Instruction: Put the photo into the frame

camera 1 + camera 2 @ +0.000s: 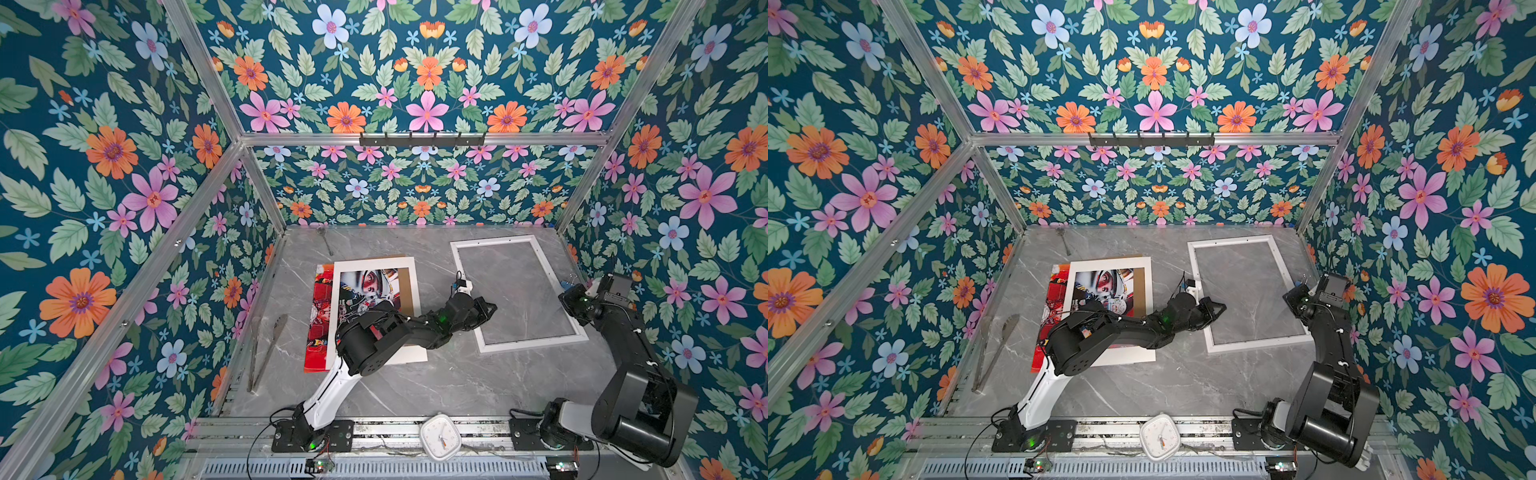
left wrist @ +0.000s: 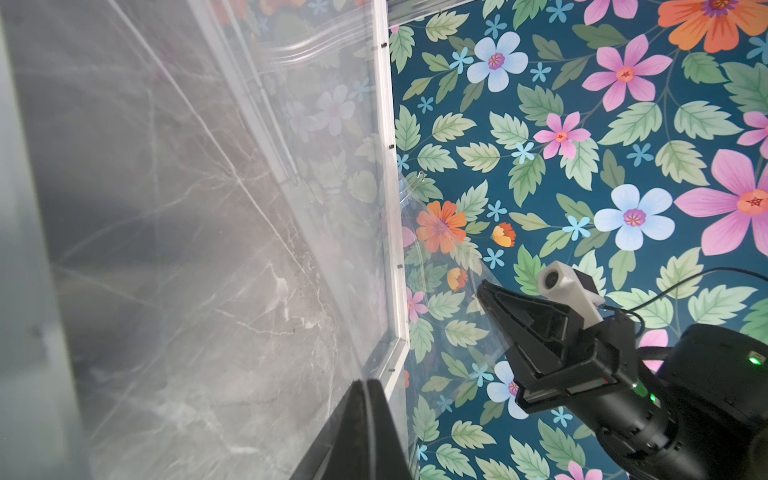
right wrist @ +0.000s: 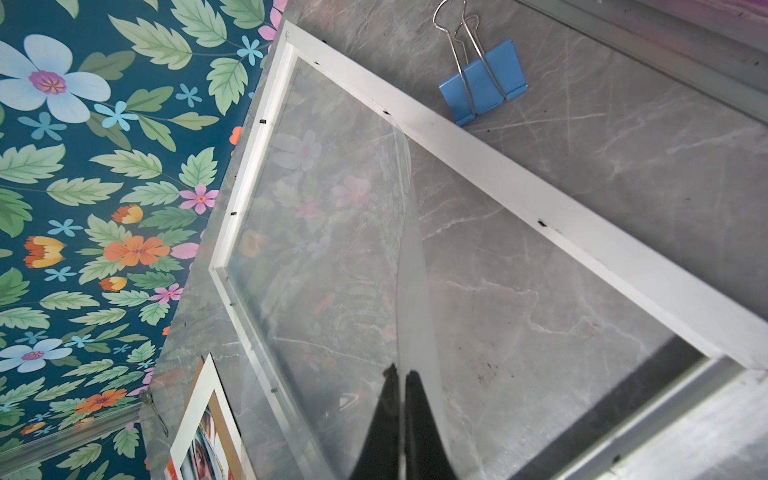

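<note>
The photo [image 1: 322,307] [image 1: 1054,299], red with a helmeted face, lies left of centre under a white mat board [image 1: 374,264]; its corner shows in the right wrist view [image 3: 199,453]. The white frame [image 1: 536,343] [image 1: 1258,343] [image 3: 540,199] lies flat at the right, marble showing through it. My left gripper [image 1: 490,309] [image 2: 368,384] hovers at the frame's left rail, shut on the edge of a clear plastic sheet [image 2: 332,187]. My right gripper [image 1: 567,297] [image 3: 399,372] is over the frame's right rail, shut on the same sheet [image 3: 332,249].
A brown backing board [image 1: 409,291] peeks out beneath the mat. A blue binder clip [image 3: 484,89] lies beside the frame's right rail. Metal tongs [image 1: 266,353] rest at the table's left, a spoon [image 1: 324,239] at the back, a white clock [image 1: 440,436] on the front rail.
</note>
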Controlling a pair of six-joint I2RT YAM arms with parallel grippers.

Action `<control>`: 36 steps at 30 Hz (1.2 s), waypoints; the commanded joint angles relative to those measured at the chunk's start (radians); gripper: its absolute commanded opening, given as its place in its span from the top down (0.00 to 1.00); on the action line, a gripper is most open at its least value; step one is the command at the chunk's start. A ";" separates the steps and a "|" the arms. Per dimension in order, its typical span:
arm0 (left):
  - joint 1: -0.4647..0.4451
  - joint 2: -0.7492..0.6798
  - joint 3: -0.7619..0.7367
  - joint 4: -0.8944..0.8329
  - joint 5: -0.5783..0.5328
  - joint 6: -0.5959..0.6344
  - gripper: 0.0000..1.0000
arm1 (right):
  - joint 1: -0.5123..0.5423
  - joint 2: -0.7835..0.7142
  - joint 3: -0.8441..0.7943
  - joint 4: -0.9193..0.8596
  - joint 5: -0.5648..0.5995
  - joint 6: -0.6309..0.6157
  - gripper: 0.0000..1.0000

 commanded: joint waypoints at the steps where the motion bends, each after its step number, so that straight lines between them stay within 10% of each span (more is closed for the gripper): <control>1: 0.001 0.007 0.006 0.016 0.020 0.017 1.00 | 0.001 0.005 0.003 -0.009 -0.022 -0.012 0.95; 36: 0.000 0.016 -0.010 0.045 0.035 0.007 1.00 | 0.001 -0.080 -0.053 -0.054 0.178 -0.055 0.18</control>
